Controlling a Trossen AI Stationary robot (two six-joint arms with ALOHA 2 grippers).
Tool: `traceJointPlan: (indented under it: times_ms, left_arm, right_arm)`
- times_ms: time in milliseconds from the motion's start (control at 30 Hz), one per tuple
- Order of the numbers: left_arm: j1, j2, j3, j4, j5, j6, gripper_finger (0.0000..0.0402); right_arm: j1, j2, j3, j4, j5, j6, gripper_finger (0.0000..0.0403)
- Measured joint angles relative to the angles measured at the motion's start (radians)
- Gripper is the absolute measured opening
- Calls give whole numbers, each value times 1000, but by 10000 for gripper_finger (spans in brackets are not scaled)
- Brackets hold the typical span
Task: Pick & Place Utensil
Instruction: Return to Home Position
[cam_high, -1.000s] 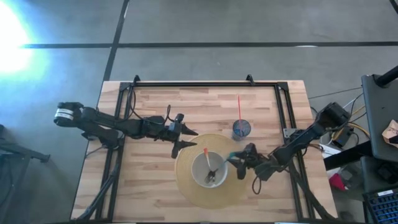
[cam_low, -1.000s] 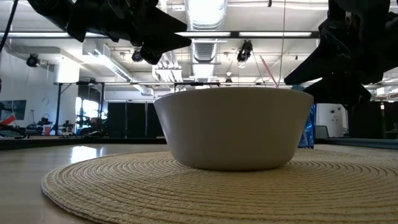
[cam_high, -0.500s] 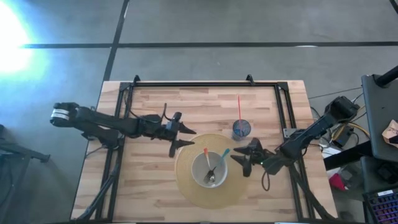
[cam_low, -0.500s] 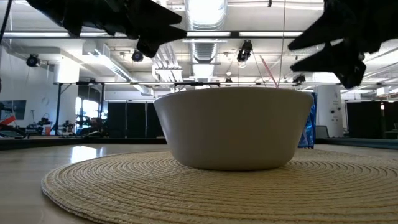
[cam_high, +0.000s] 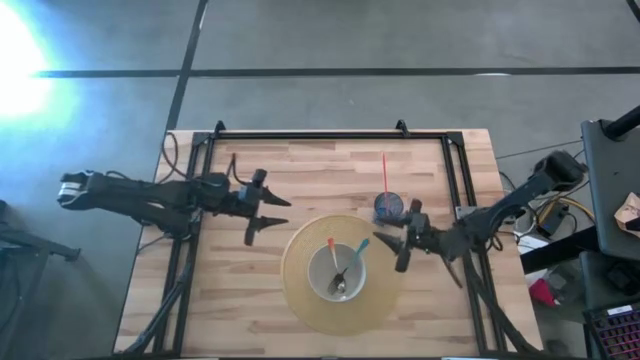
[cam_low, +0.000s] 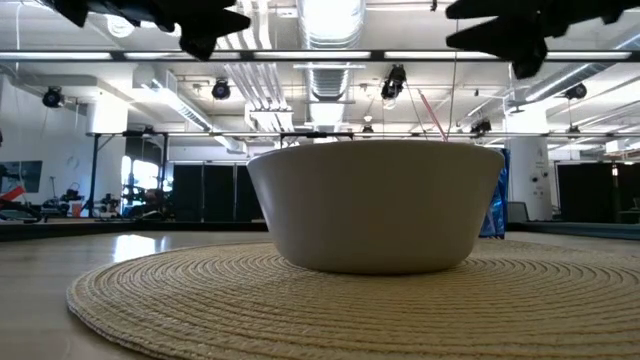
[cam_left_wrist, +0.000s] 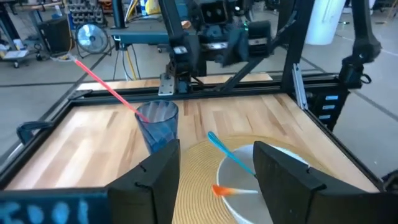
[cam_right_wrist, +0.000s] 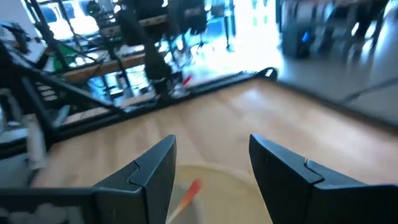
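A white bowl (cam_high: 338, 284) stands on a round woven mat (cam_high: 300, 290). Two utensils lean in it: an orange-handled one (cam_high: 330, 246) and a teal-handled one (cam_high: 361, 246). Both coloured handles rest on the rim. My left gripper (cam_high: 280, 213) is open, above the table to the left of the mat. My right gripper (cam_high: 398, 240) is open, at the mat's right edge, near the blue cup (cam_high: 388, 207). In the low view both grippers (cam_low: 225, 25) (cam_low: 480, 30) hang high above the bowl (cam_low: 375, 205).
The blue cup with a red straw (cam_high: 385, 172) stands just beyond the mat's far right side, close to my right gripper. A black frame (cam_high: 330, 136) runs along the table's far edge and both sides. Bare wood lies left of the mat.
Both grippers have drawn back from the bowl and risen: the left toward the table's left edge, the right toward its far edge. The teal-handled utensil, beside my right gripper a second ago, now leans in the bowl apart from it.
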Motion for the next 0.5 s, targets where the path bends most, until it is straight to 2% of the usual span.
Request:
traceJointPlan:
  times_ms: [233,400,500]
  left_arm:
    - [0,-95,-9,-111,-1,42,167]
    - [0,-150,-88,-85,-27,48,122]
    - [0,-192,-156,-35,-90,48,88]
  right_arm:
    - [-118,-73,0,82,-19,-274,199]
    - [-237,-154,0,79,-174,-321,197]
    - [-309,-200,0,77,-242,-308,188]
